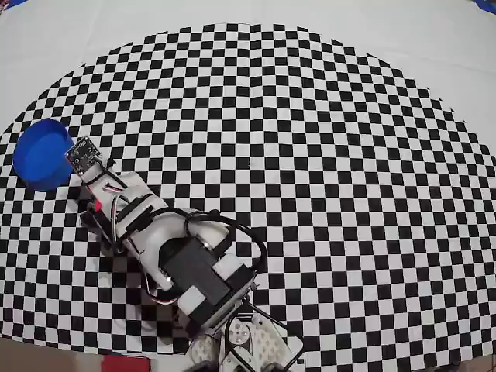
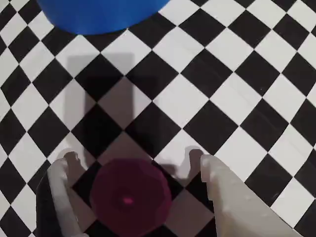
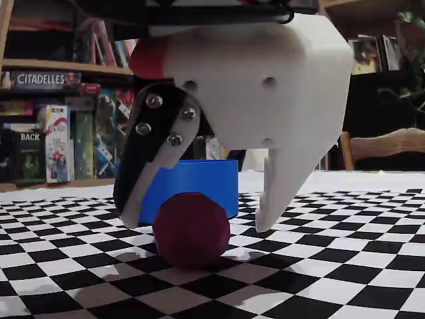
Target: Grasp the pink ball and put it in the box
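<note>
The desk [image 1: 349, 155] carries a black-and-white checkered cloth; only the fixed view shows the room behind it: shelves of boxed games [image 3: 46, 126] and a wooden chair [image 3: 385, 146]. The overhead view shows the arm [image 1: 178, 256] reaching toward the box [image 1: 40, 153] at the cloth's left edge, its body hiding the pink ball. In the wrist and fixed views the pink ball [image 2: 131, 200] rests on the cloth between the jaws [image 3: 196, 222], short of the box. The jaws stand part open, straddling the ball, gripping nothing.
</note>
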